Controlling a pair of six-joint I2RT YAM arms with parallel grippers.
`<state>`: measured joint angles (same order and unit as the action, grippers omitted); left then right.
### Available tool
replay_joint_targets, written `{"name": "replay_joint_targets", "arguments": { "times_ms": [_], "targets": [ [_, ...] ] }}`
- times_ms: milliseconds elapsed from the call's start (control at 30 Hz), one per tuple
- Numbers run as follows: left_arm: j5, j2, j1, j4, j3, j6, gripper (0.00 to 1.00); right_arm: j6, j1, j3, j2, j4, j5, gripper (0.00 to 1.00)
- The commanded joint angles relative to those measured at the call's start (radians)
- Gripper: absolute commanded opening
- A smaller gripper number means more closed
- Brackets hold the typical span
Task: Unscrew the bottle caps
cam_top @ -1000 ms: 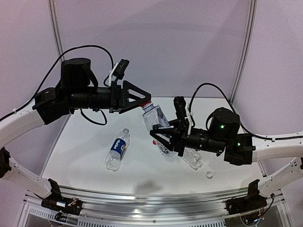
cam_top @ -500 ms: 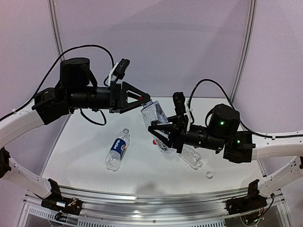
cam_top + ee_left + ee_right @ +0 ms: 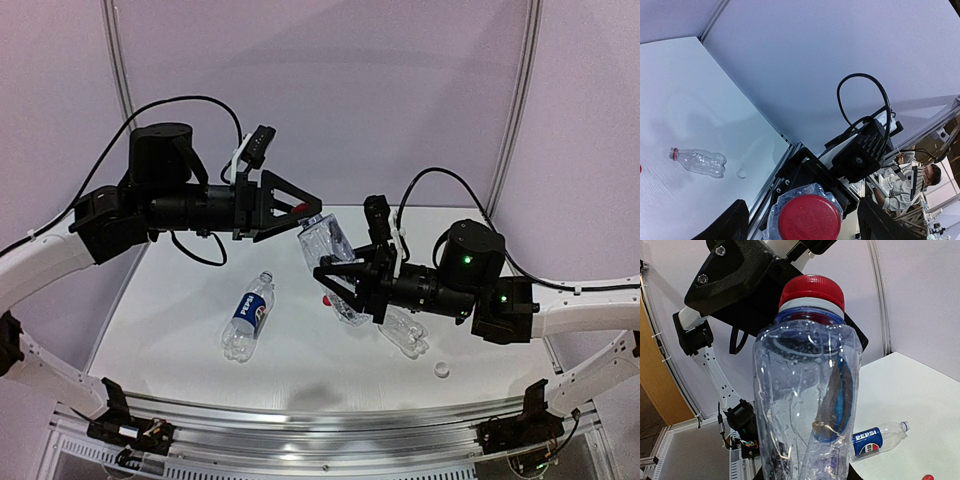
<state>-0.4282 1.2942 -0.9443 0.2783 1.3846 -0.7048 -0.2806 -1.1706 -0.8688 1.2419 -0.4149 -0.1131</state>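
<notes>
My right gripper (image 3: 336, 284) is shut on the body of a clear ribbed bottle (image 3: 325, 244), holding it tilted above the table. In the right wrist view this bottle (image 3: 807, 405) fills the frame, its red cap (image 3: 812, 290) still on the neck. My left gripper (image 3: 308, 208) is open, with one finger on each side of that red cap (image 3: 809, 217) and a gap on both sides. A Pepsi-labelled bottle (image 3: 248, 313) lies on the table to the left. An unlabelled bottle (image 3: 406, 336) lies at the right with a red cap on its neck.
A loose whitish cap (image 3: 441, 369) rests near the lying unlabelled bottle (image 3: 697, 161). A small loose red cap (image 3: 326, 300) lies on the table below the held bottle. The white table (image 3: 180, 300) is walled at the back, with a metal rail (image 3: 320, 420) along its front.
The left fingers drew together on the red cap half a second ago and now stand apart again. The right gripper and its bottle shifted slightly left, then held still.
</notes>
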Motion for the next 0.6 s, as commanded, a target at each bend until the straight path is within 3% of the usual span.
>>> {"name": "replay_joint_targets", "arguments": {
  "times_ms": [0,200,267,433,500,567],
  "targets": [
    [0.038,-0.003,-0.006,0.023,0.015,0.016,0.7,0.009,0.005,-0.029,0.014,0.0,-0.011,0.0],
    [0.059,0.001,-0.007,0.023,0.021,0.014,0.53,0.005,0.005,-0.033,0.021,0.007,-0.02,0.0],
    [0.064,0.001,-0.006,0.013,0.018,0.01,0.55,0.008,0.005,-0.038,0.025,0.015,-0.026,0.0],
    [0.081,0.002,-0.006,0.013,0.024,0.013,0.71,0.021,0.004,-0.051,0.033,0.03,-0.03,0.0],
    [0.083,0.002,-0.007,0.016,0.022,0.013,0.68,0.021,0.005,-0.049,0.033,0.031,-0.029,0.0],
    [0.082,0.003,-0.005,0.015,0.021,0.011,0.59,0.019,0.005,-0.048,0.035,0.033,-0.028,0.0]
  ]
}}
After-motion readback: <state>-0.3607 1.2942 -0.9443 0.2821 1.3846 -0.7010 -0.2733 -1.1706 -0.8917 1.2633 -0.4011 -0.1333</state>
